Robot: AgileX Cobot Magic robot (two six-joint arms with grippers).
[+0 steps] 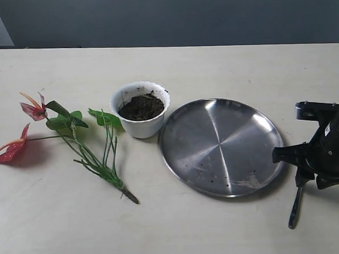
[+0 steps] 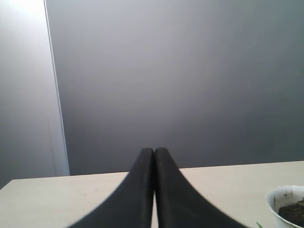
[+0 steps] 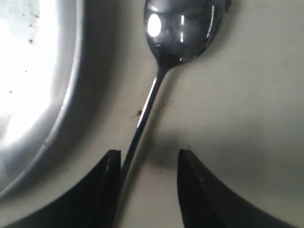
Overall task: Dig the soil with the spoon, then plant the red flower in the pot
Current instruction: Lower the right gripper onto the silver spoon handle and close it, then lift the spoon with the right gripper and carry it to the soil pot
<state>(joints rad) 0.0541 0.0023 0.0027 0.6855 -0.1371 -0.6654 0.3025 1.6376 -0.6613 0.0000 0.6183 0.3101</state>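
The red flower (image 1: 70,144) lies flat on the table at the left, its blooms toward the left edge. To its right stands the white pot (image 1: 141,123), holding dark soil (image 1: 141,106); the pot (image 2: 286,204) also shows in the left wrist view. The spoon (image 3: 161,71) lies on the table beside the plate, and its handle end (image 1: 295,206) sticks out from under my right gripper (image 1: 306,175). My right gripper (image 3: 147,159) is open and straddles the handle, which rests against one finger. My left gripper (image 2: 154,156) is shut and empty, out of the exterior view.
A wide steel plate (image 1: 220,147) with a few soil crumbs lies between the pot and the right gripper; its rim (image 3: 61,114) runs close beside the spoon. A grey wall stands behind the table's far edge.
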